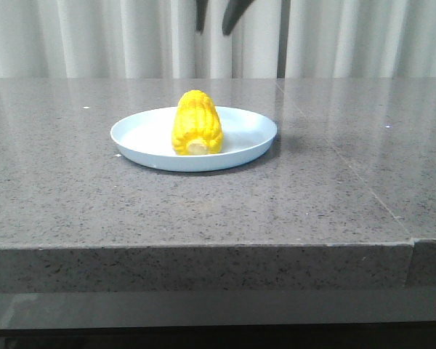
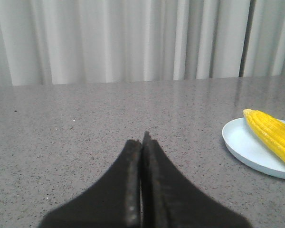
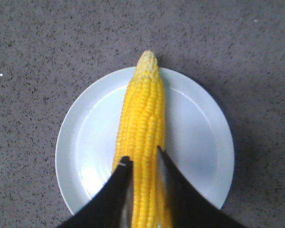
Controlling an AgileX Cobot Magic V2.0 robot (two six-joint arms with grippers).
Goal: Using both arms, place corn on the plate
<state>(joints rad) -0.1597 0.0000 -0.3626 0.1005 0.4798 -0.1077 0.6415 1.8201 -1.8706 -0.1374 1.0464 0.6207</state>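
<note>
The right hand (image 3: 142, 164) hangs directly over the corn (image 3: 143, 142), its two fingers parted a little and straddling the cob. In the front view the same hand (image 1: 214, 25) shows only as two dark tips at twelve o'clock, high above the plate (image 1: 142, 138) and well apart from the cob, so it holds nothing. The left hand (image 2: 142, 142) has its fingers pressed together, empty, high over bare tabletop (image 2: 85, 123), with the plate off at its three o'clock.

The corn lies flat on the plate, running along the plate's middle, its pale stub end facing the front camera at six o'clock and its tapered tip reaching the far rim at twelve o'clock, slightly overhanging it. The plate sits near the tabletop's centre.

As I judge it, the placing is done: the cob rests on the plate and neither hand grips it. What is left is at most for the right arm to clear away.

Count: one corn, one plate, two hands, one tabletop.
</note>
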